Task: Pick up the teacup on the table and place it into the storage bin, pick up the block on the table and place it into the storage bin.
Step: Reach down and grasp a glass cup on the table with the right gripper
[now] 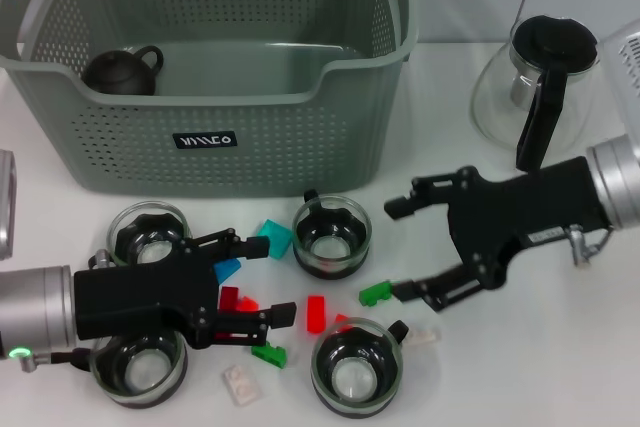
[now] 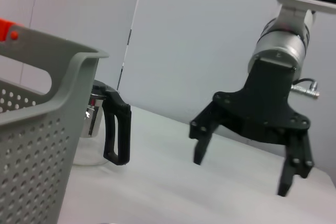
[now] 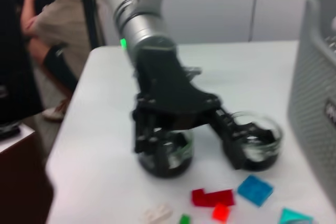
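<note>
The bin (image 1: 215,142) stands at the far side of the table (image 1: 560,347), and a dark teapot-like cup (image 1: 120,69) already sits inside it at its left end, so the step in hand looks to be fetching something from the scatter lying just in front of the bin. Four glass cups rest there: one (image 1: 332,237) close in front of the bin's right end, one (image 1: 148,234) nearer the bin's left end, and two further out from the bin, (image 1: 140,367) and (image 1: 356,367). Among them lie small blocks, including a teal one (image 1: 272,240) just in front of the bin, a red one (image 1: 316,312) further out, and a green one (image 1: 374,294). The left gripper (image 1: 262,279) hovers in front of the bin's left half with its fingers apart, its tips around the red blocks (image 1: 238,300) (whether it touches any I cannot tell). The right gripper (image 1: 400,249) hangs in front of the bin's right end, fingers spread wide, its lower tip just beside the green block. To do this well, I judge each gripper should settle on a single piece, come straight down so its fingers straddle only that piece, and close gently; the blocks are small and crowded against the cups, so a slanted approach could nudge a neighbour or tip a glass. A glass jug (image 1: 530,87) stands beside the bin's right end, best left clear when lifting toward the bin.
</note>
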Controlling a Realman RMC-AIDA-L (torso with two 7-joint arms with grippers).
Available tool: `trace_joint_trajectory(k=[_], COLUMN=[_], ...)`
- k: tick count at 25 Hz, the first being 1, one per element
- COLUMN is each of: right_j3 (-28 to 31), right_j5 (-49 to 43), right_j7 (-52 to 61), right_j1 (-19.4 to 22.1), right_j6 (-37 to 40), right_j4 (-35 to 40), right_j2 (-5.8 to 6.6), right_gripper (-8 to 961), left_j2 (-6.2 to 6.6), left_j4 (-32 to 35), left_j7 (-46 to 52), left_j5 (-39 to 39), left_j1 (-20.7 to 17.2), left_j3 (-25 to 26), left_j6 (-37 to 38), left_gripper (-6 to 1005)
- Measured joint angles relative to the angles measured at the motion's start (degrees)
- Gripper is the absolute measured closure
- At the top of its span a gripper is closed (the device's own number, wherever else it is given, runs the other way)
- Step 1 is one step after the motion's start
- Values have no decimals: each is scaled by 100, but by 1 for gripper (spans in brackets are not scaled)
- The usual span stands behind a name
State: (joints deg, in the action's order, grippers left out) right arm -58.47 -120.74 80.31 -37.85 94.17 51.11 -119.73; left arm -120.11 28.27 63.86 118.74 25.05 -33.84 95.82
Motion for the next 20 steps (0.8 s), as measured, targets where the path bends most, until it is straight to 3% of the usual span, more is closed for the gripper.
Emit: trace_joint_trajectory(k=[7, 20], right_j3=[-462, -2794], right_j5=[-188, -526], right_j7=[465, 1882], right_j1=[91, 52], right_j6=[641, 285], right_j4=[761, 1952], right_j2=[-51, -58], right_gripper=[13, 14], left_j2=[-15, -85], left_j4=[-8, -18], left_j7=[-110, -94], left_j5=[0, -12], left_j1=[7, 34], left_j3=[0, 21], left_j6=[-115, -323], left_gripper=[72, 74])
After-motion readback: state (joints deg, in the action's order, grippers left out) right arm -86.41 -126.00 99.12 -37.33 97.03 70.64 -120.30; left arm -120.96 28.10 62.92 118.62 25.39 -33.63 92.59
